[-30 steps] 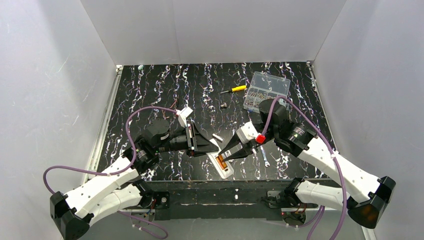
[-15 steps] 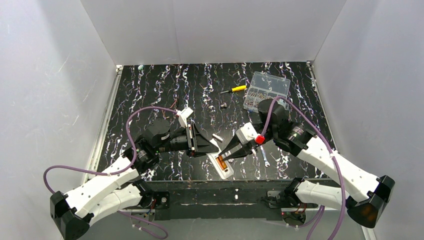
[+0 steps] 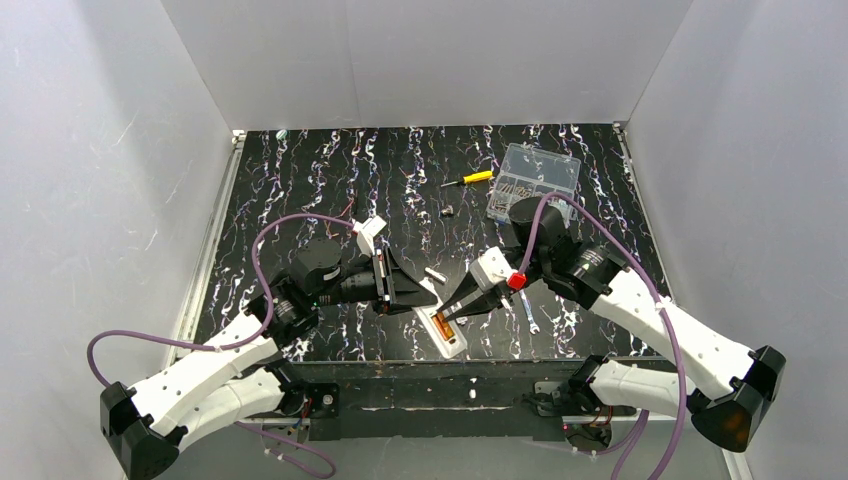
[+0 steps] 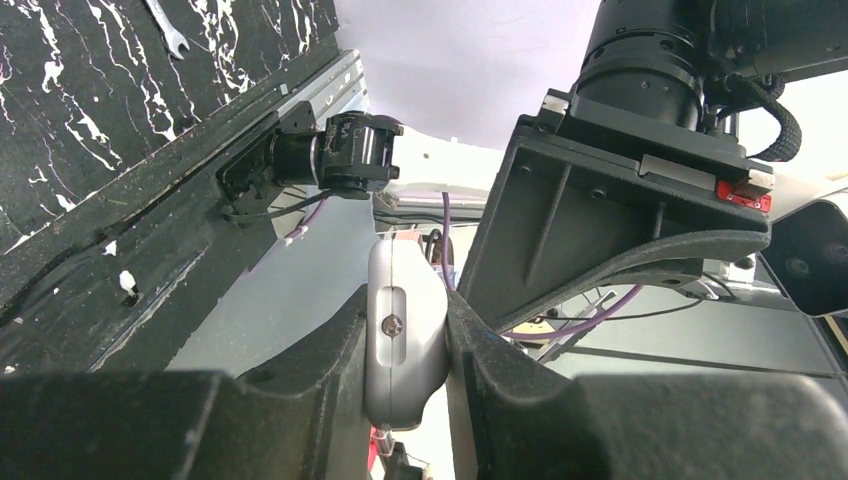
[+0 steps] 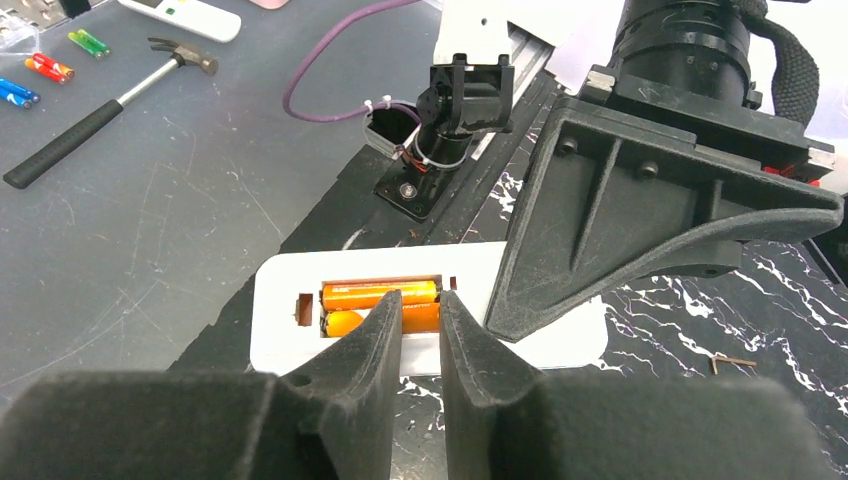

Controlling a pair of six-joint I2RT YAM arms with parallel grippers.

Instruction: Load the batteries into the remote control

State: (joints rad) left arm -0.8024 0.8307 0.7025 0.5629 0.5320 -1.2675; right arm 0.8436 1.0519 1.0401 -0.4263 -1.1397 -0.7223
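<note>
The white remote control point(image 3: 456, 344) is held in the air over the table's front edge with its back up. Two orange batteries point(image 3: 438, 324) sit side by side in its recessed compartment; in the right wrist view the far battery point(image 5: 380, 294) shows whole, and my fingers partly hide the near battery point(image 5: 343, 322). My right gripper point(image 3: 448, 316) is nearly shut and empty, its tips point(image 5: 420, 305) over the near battery. My left gripper point(image 3: 412, 296) is shut on the remote's far end, which shows pale grey between its fingers in the left wrist view point(image 4: 405, 335).
A clear plastic compartment box point(image 3: 533, 180) and a yellow-handled screwdriver point(image 3: 470, 179) lie at the back. A pale silvery stub point(image 3: 435, 273) lies behind the remote. A small wrench point(image 3: 529, 314) lies right of it. The table's front edge point(image 3: 430, 365) runs just below the remote.
My right gripper's fingers have drawn together from a wide V to a narrow gap. Its tips have moved slightly left over the batteries. The left arm has not moved.
</note>
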